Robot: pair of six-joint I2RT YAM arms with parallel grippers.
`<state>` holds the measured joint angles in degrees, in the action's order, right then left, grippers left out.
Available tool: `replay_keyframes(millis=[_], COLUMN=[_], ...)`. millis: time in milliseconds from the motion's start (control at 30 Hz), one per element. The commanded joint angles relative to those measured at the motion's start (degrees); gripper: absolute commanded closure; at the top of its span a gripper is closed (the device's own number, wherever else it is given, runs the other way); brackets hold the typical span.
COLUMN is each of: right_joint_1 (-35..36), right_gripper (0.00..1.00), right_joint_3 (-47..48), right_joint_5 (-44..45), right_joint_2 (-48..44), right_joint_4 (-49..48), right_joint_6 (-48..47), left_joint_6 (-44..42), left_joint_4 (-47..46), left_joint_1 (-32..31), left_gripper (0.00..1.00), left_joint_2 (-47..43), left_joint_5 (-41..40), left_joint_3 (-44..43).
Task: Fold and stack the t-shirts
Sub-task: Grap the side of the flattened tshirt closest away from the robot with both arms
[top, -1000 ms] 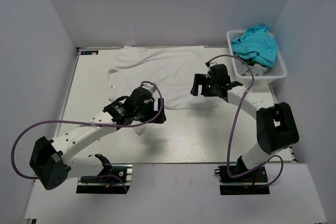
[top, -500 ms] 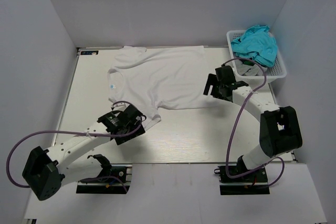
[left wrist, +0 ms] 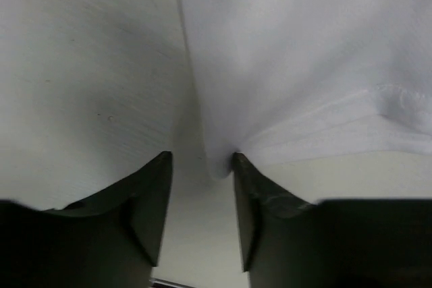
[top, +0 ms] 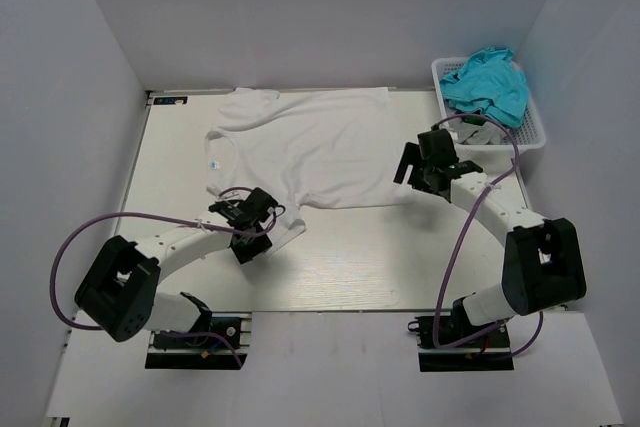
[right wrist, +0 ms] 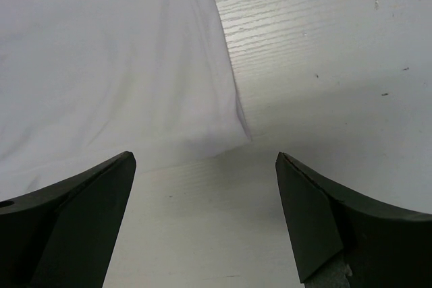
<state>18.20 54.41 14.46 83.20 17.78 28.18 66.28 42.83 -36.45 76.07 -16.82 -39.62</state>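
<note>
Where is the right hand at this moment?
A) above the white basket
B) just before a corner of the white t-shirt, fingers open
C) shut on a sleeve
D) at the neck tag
B: in the right wrist view the right hand has its fingers wide apart, and a corner of the white t-shirt lies on the table just ahead of them.

A thin white cloth t-shirt (right wrist: 115,59) is covering the frame's upper left; the right gripper (right wrist: 204,158), dark fingers (right wrist: 74,214) gaping wide, is hanging below.

Left arm (top: 175,240) and right arm (top: 490,205): white links, black joint housings, a lilac cable (top: 120,215) looping along each (fingers (left wrist: 145,200) matte black, wedge-shaped).
</note>
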Motion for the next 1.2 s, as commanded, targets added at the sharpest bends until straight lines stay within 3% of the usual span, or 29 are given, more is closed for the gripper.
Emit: replay_keyframes(millis=[0,133,167,300,567,733,800,833,867,933,967,1000,1167], right_joint_1=[-0.9,-1.4,-1.6,-2.0,-2.4,-2.6,-2.6,-2.6,-2.7,-2.6,-2.6,-2.6,-2.6], right_gripper=[0.10,0.10,0.10,0.13,0.34,0.34,0.38,0.42,0.54,0.70,0.94,1.00,1.00], right_joint_3=[-1.0,-1.5,-1.8,-2.7,-2.8,-4.0,-3.6,-3.4,-4.1,-5.1,-6.7,-7.2,-12.7], right_joint_5=[2.2,3.6,3.2,3.5,-5.7,-6.7,-7.2,-7.2,-8.1,-8.4,-7.9,-7.5,-6.4], right_joint_2=[-0.5,-0.1,-0.2,0.9,7.3,11.4,11.7,11.8,11.6,10.3,9.2,7.7,-1.6], right_joint_4=[-0.5,0.9,0.5,-0.3,-3.8,-5.8,-5.2,-4.9,-4.9,-4.5,-3.8,-2.6,4.5], right_joint_6=[1.7,3.9,3.5,3.4,4.2,6.5,6.7,6.4,6.4,5.9,6.0,6.1,5.9], left_joint_6=[-0.7,-1.5,-1.5,-1.5,-2.0,-3.2,-3.2,-3.2,-3.2,-3.2,-3.2,-3.2,-3.2], left_joint_4=[-2.6,-5.1,-5.1,-3.5,0.1,0.7,1.2,1.2,1.8,2.4,2.4,3.3,8.7], left_joint_1=[0.9,1.5,1.5,1.5,2.0,2.0,2.0,2.0,2.0,2.0,2.0,2.0,2.0], left_gripper=[0.51,0.98,1.00,1.00,1.00,1.00,1.00,1.00,1.00,1.00,1.00,1.00,1.00], left_joint_2=[-0.3,-0.3,-0.3,-0.3,-2.2,-1.5,-2.2,-2.2,-2.9,-3.7,-4.4,-5.1,-7.8], left_joint_5=[3.2,3.9,3.9,2.5,1.5,2.2,2.2,2.2,2.2,2.2,2.2,2.2,5.6], left_joint_3=[0.8,2.2,2.2,1.6,1.1,0.5,0.5,0.5,0.5,0.0,0.0,0.0,-0.6])
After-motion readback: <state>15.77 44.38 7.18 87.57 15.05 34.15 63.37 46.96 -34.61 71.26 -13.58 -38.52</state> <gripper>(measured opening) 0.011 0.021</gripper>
